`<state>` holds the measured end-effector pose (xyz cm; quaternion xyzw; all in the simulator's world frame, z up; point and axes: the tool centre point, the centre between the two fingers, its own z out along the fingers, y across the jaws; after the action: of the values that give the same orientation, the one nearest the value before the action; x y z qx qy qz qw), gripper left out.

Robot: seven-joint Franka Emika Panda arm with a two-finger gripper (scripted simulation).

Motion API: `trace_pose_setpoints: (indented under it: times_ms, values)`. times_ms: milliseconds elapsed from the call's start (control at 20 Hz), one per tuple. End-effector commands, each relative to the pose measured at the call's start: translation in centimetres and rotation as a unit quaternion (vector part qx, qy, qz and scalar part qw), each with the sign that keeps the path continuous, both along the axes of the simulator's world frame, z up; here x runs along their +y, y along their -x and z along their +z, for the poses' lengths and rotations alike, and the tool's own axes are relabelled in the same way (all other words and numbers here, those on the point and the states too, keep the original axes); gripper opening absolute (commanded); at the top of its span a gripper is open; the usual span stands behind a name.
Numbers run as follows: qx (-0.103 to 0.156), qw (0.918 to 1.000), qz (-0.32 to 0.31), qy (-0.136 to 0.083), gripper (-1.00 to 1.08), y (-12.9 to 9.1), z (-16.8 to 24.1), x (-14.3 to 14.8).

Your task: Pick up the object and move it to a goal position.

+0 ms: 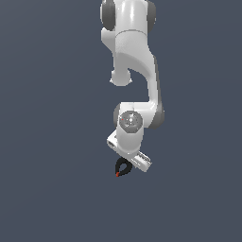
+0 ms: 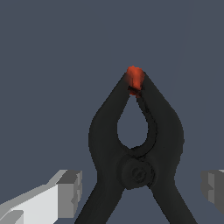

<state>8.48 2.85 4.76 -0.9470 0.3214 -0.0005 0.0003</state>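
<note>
The object is a small black spring clamp [image 2: 135, 144] with a red-tipped jaw [image 2: 135, 78] and two thin handles that splay toward the camera. In the exterior view the clamp [image 1: 121, 168] lies just under the white arm's hand, red tip pointing down in the picture. My gripper [image 2: 142, 189] is open and straddles the clamp at its pivot. One grey fingertip [image 2: 70, 192] and the other fingertip [image 2: 213, 188] stand well clear of the clamp's sides, with gaps on both. In the exterior view the gripper [image 1: 125, 164] is mostly hidden behind the hand.
Plain dark grey-blue ground [image 1: 56, 189] fills both views. No other objects, containers or edges show. The white arm [image 1: 134, 71] comes down from the top of the exterior view.
</note>
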Motion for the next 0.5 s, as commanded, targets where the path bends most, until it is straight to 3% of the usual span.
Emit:
trace_pose_setpoints:
  times_ms: [0, 400, 450]
  values:
    - [0.001, 1.0000, -0.001, 0.000, 1.00, 0.1, -1.5, 0.0]
    - [0.001, 1.0000, -0.001, 0.000, 1.00, 0.0, -2.8, 0.0]
    - [0.001, 1.0000, -0.001, 0.000, -1.00, 0.0, -2.8, 0.0]
